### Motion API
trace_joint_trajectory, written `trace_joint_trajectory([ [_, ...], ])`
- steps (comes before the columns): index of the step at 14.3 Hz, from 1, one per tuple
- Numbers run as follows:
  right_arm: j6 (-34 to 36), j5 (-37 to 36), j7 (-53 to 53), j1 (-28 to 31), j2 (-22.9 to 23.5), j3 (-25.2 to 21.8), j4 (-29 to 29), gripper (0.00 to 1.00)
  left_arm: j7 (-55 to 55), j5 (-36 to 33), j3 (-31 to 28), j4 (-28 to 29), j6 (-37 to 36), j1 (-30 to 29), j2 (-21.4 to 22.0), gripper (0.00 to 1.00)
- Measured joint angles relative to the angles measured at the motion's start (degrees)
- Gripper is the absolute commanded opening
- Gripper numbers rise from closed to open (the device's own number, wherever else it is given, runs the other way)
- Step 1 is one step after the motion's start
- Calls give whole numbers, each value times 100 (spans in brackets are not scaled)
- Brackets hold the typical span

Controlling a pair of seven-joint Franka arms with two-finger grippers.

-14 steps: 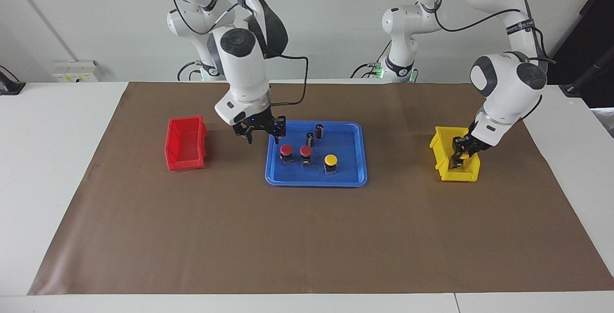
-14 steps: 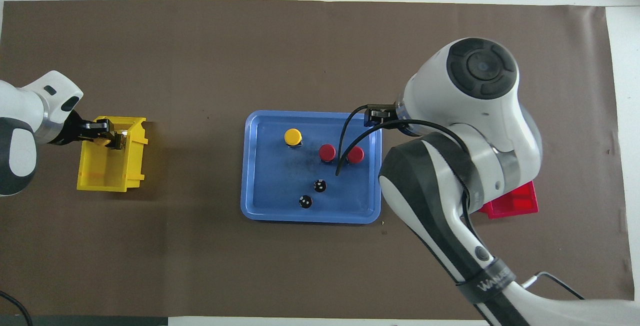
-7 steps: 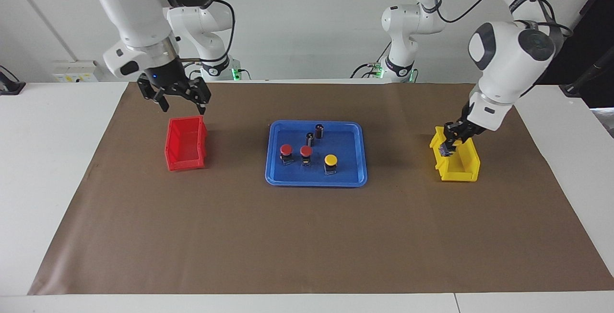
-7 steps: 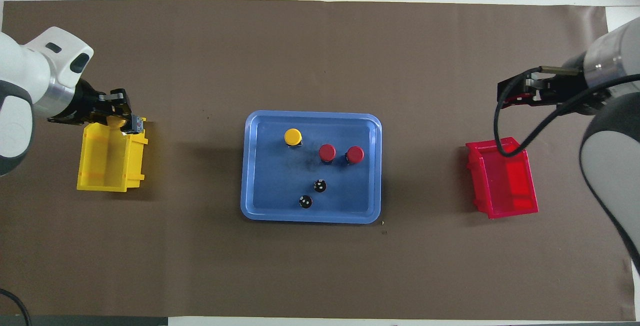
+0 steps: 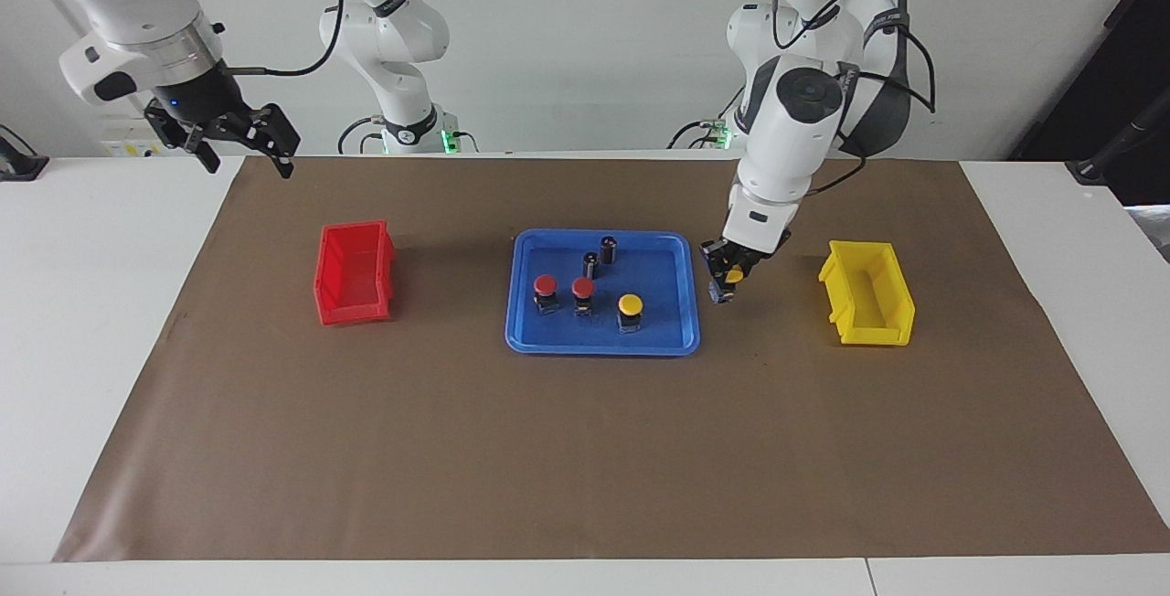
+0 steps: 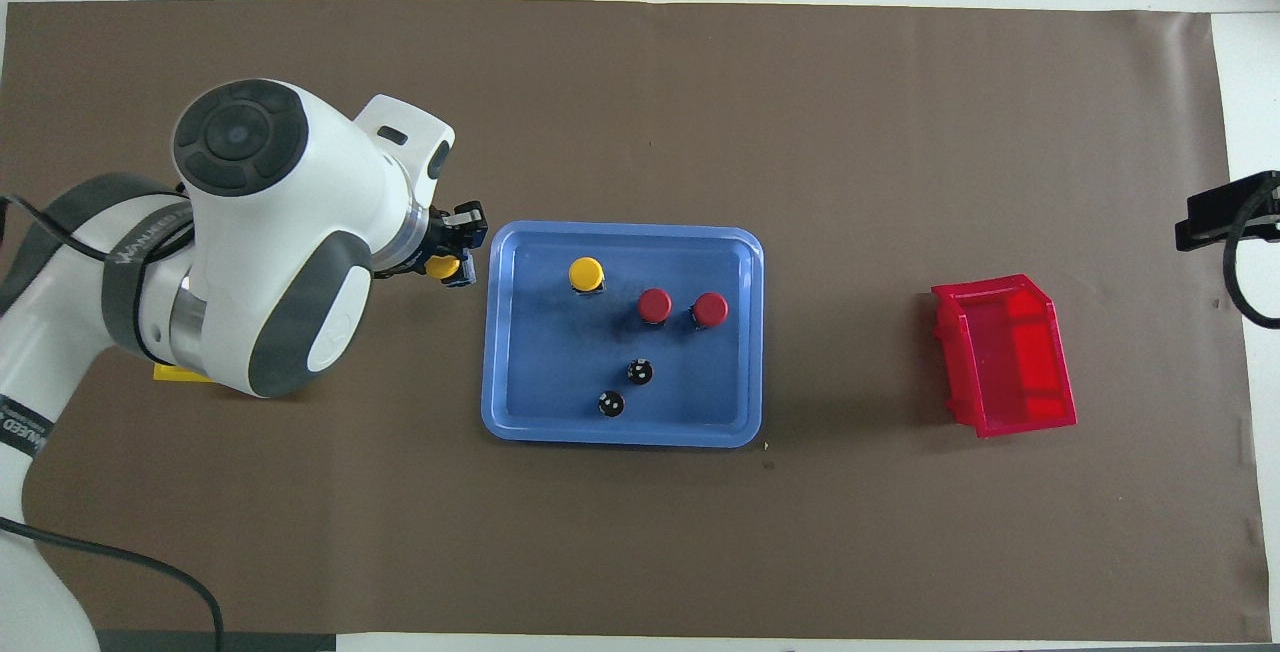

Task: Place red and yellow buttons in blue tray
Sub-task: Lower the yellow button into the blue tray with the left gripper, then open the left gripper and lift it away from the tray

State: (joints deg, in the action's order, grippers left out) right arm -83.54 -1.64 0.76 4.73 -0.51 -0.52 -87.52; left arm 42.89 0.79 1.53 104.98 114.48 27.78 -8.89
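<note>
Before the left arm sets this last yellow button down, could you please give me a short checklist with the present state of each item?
1. Grip: left gripper shut on the held yellow button: ok.
2. Position: the held button is over the blue tray: not ok, it hangs over the mat between the tray and the yellow bin.
3. Free spot: bare tray floor at the left arm's end, beside the yellow button in the tray: ok.
4. Other buttons: two red buttons stand upright in the tray: ok.
5. Right gripper: open, raised clear over the table's right-arm end: ok.
6. Red bin holds nothing visible: ok.
</note>
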Motion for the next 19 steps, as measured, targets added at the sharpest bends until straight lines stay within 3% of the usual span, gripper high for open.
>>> trace_joint_trajectory([
  [6,-229,0,-115,11,-23,-124,-234,100,468,0,-5,87,635,433,-613,1],
  [10,-239,-1,-127,-20,-50,-78,-232,100,518,0,-8,240,851,486,-733,2],
  [11,-239,-1,-127,-38,-50,-71,-232,100,544,0,-9,266,901,486,-733,9],
  [13,-234,-1,-127,-60,-50,-71,-233,100,549,0,-10,310,989,487,-731,53],
  [14,-230,-1,-127,-59,-50,-72,-233,100,551,0,-10,312,995,487,-729,64],
  [19,-208,-1,-127,-62,-50,-71,-233,100,566,-8,-24,336,1023,487,-728,98],
])
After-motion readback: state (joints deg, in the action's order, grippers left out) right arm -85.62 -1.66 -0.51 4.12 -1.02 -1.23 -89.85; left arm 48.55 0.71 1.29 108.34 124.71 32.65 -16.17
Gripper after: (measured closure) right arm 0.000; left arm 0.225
